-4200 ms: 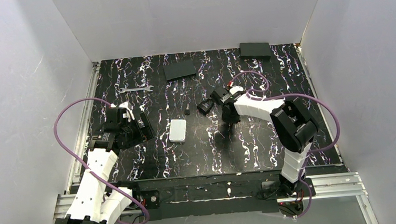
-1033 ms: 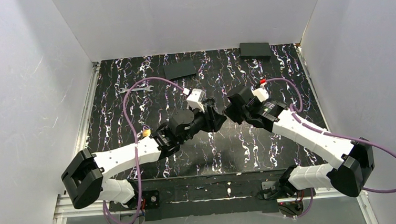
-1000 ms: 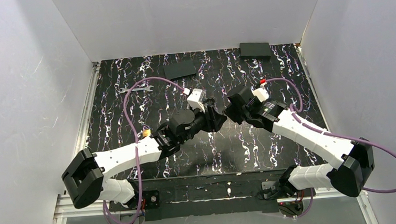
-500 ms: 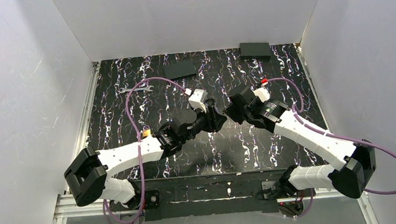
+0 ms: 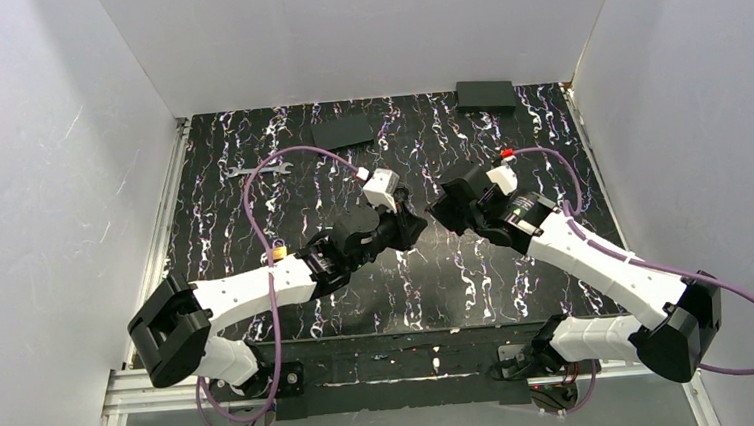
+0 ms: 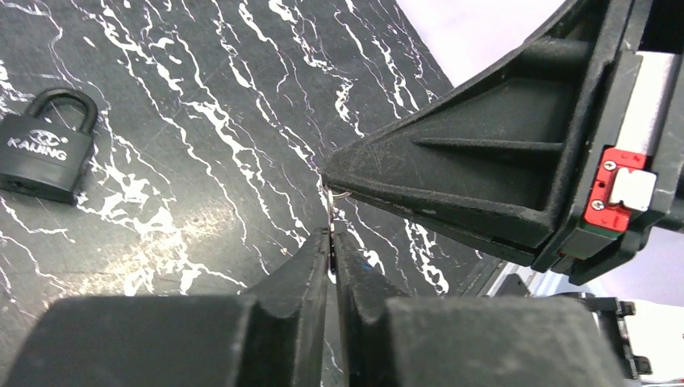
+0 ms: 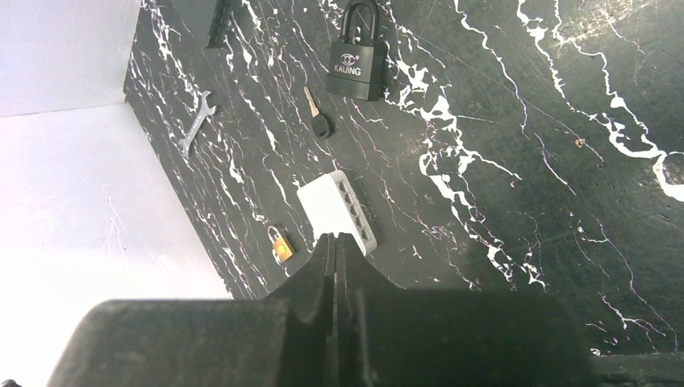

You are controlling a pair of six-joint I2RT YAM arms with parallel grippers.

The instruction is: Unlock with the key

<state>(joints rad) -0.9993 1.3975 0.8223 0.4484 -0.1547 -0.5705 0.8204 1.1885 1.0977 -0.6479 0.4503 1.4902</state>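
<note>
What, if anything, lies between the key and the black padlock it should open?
Nothing visible does. The key lies just beside the black padlock, apart from it, with an open gap between them. The white box and the wrench lie off to other sides.

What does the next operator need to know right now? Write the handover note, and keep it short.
The left gripper is nearly shut. A thin metal bit shows at its tips, too small to identify.
The right gripper is shut on the same thin bit, tip to tip with the left one above the table.
The key lies flat on the table beside the black padlock, in neither gripper.
The padlock lies flat and its shackle looks closed.
Done: no part of the unlocking shows.
Left: pick up the key, insert it, turn it, free the shackle.
</note>
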